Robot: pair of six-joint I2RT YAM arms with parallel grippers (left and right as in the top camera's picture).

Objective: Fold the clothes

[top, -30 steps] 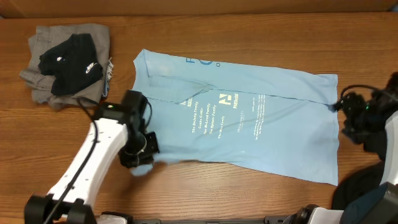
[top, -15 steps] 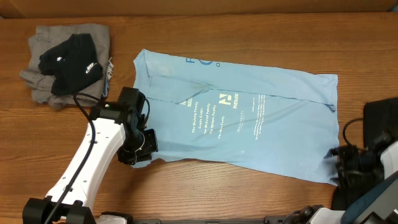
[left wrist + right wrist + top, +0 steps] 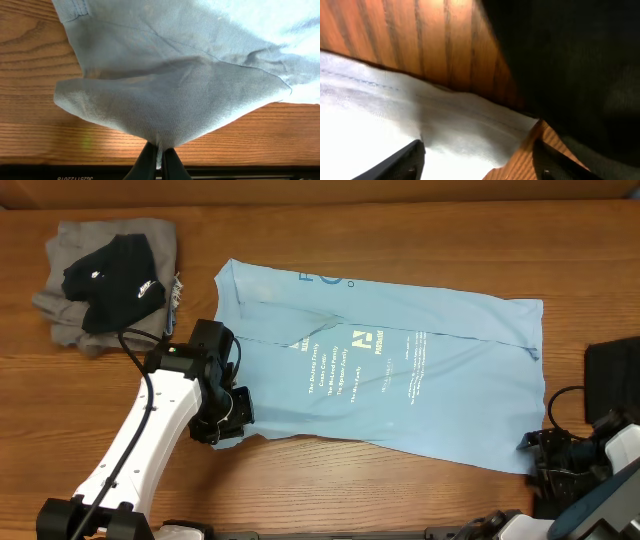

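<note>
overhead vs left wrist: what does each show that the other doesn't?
Overhead only: the grey and black pile, the whole light blue T-shirt with its lettering, the right gripper at its near right corner. Left wrist only: a close view of the left gripper's jaws shut on a fold of that shirt. Both: the shirt and the wooden table.

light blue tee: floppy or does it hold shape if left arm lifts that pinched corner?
Likely floppy: the light blue T-shirt bunches into soft folds where the left gripper pinches its corner. Probably light: the cloth looks thin and lies nearly flat on the table. The rest would likely drag behind, not lift whole.
</note>
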